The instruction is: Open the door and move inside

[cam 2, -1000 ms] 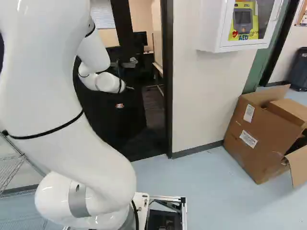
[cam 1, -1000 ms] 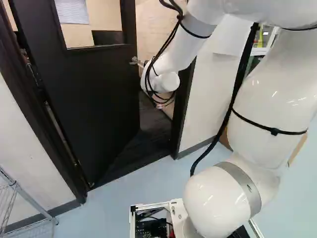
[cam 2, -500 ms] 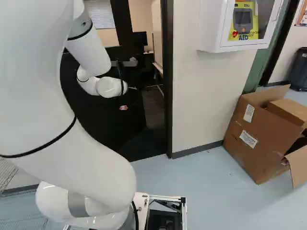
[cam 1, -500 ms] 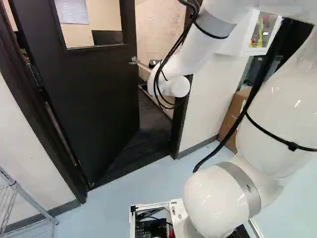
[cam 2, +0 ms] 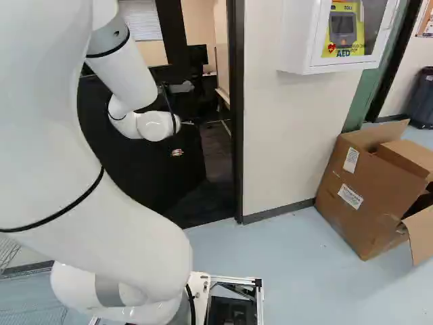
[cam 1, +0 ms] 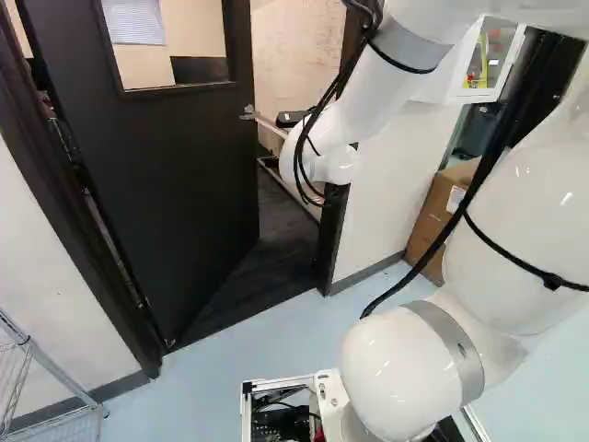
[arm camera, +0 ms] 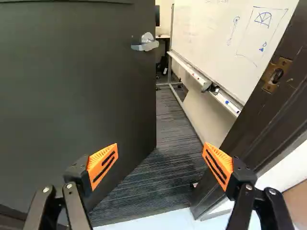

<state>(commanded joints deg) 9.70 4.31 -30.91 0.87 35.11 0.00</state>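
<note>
The gripper [cam 2: 177, 152] is being held wide open, nothing being gripped between its orange pads [arm camera: 103, 164]; ahead, across from the door post [arm camera: 259, 110], the dark door [cam 1: 193, 203] is being seen partly open, its handle [arm camera: 146, 44] and a whiteboard [arm camera: 206, 33] being shown farther off

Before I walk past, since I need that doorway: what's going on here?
A white robot arm is at a dark door, which stands partly open. Its gripper is open and empty, facing the gap between door and frame; nothing grips the door handle. The base is outside, not yet through.
</note>
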